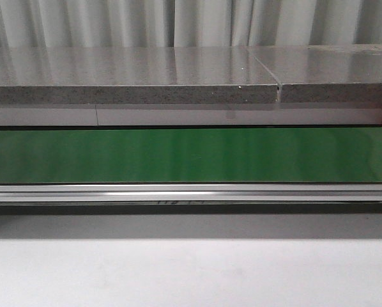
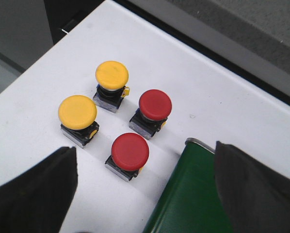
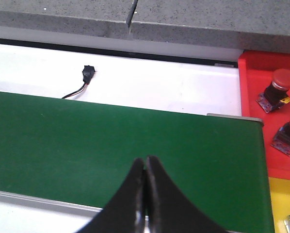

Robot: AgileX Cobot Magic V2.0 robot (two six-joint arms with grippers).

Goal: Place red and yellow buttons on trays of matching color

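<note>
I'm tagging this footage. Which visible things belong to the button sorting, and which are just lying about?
Job:
yellow buttons
red buttons on the white table
red tray, holding red buttons
yellow tray
green conveyor belt

Lying about:
black connector with wires
grey stone slab
</note>
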